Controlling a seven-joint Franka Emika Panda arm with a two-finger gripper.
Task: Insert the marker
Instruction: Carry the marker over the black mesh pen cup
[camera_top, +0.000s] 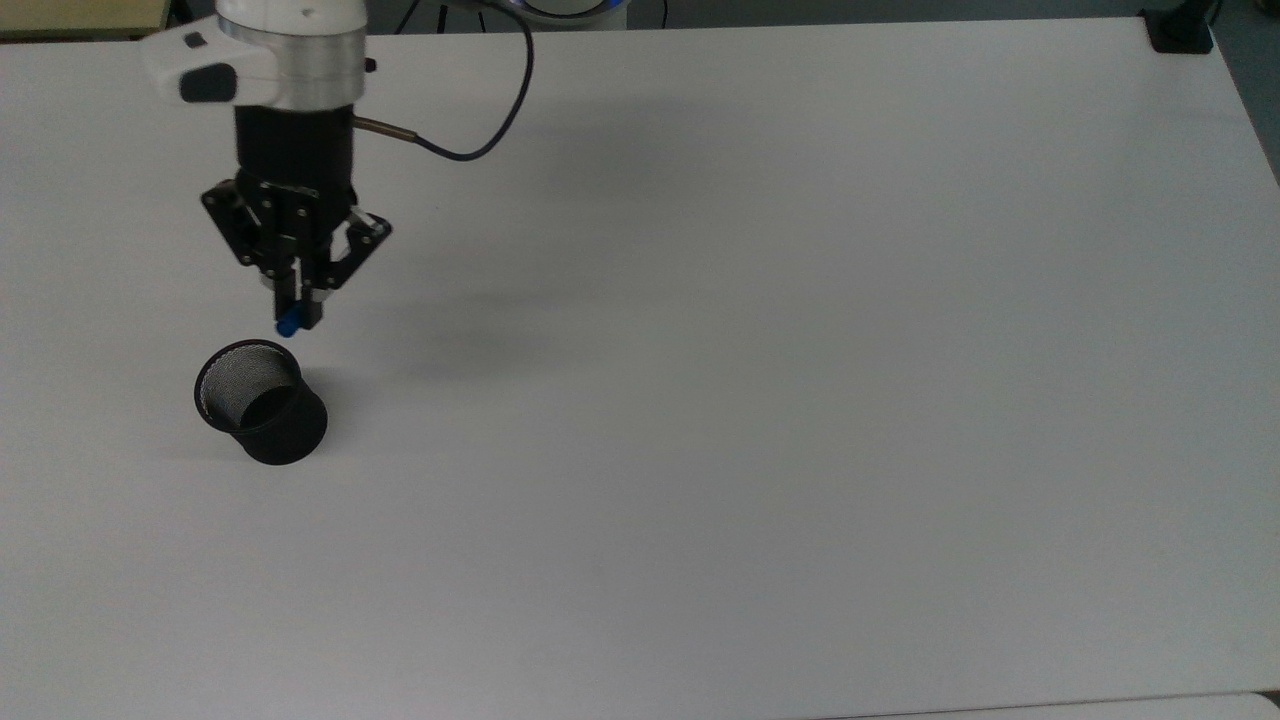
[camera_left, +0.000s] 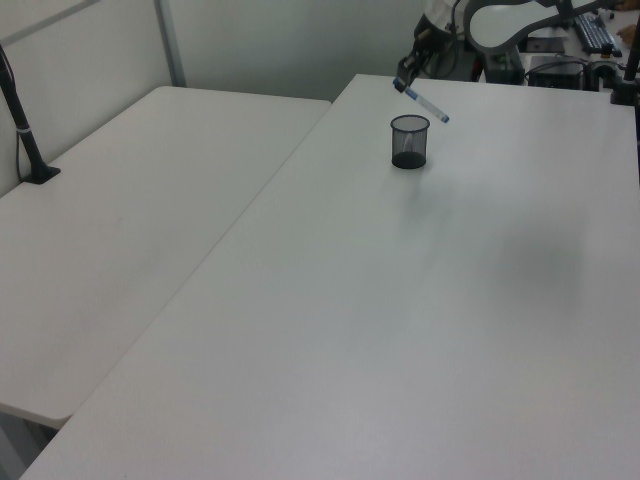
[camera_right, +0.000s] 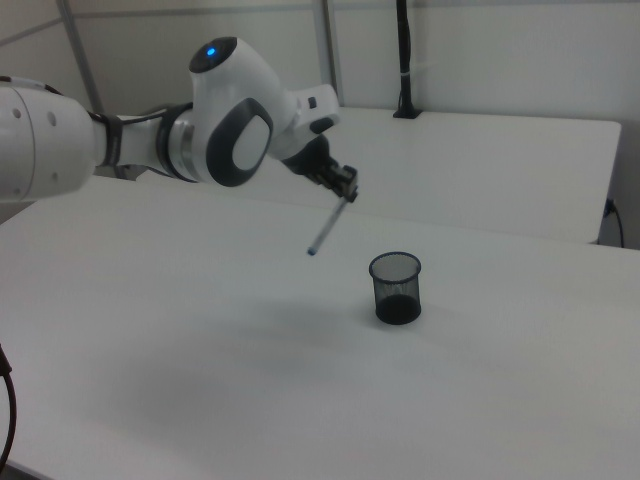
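Mesh cup empty, gripper holding marker

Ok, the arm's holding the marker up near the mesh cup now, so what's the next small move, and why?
Probably tilt the marker closer to upright and bring its free blue end over the black mesh cup before lowering. The tool grips it by one end, and it hangs slanted in the air beside the cup's open mouth, so a straight descent would likely miss the opening.

marker | white barrel, blue tip | tilted, airborne | near cup
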